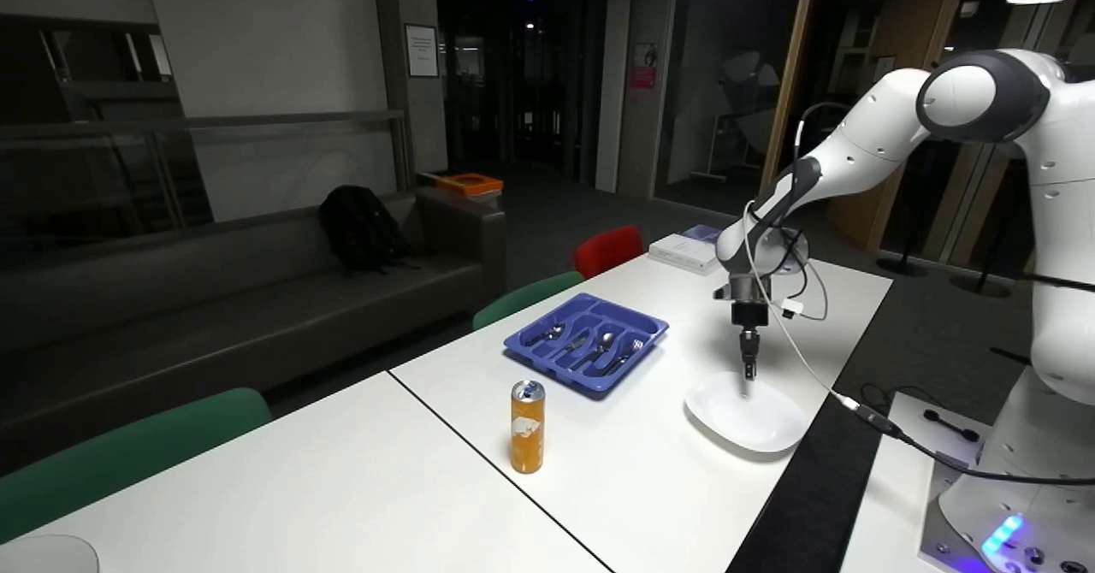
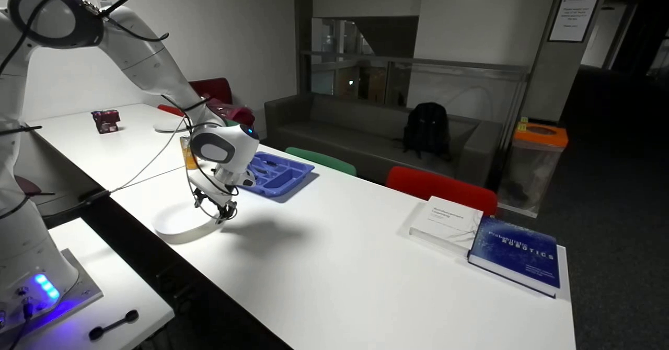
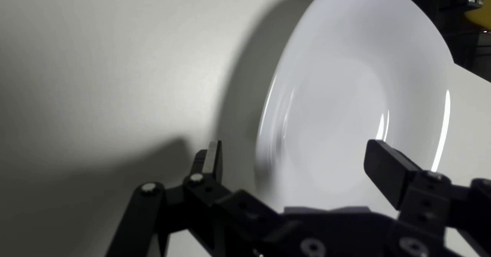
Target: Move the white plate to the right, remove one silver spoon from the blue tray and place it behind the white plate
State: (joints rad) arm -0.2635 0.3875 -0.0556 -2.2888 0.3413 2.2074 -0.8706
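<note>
Near the blue tray [image 2: 282, 182], not touching it, the white plate [image 1: 753, 419] sits on the counter [image 1: 633, 462], the pincer [image 3: 294, 149] spread and holding nothing, so probably best to lower straight astride the rim, pinch squarely, then slide level.

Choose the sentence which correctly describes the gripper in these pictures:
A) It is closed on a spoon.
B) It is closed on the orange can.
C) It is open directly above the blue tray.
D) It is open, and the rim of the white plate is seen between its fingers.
D: in the wrist view, the gripper has its fingers wide apart, with the white plate's rim visible between them.
</note>
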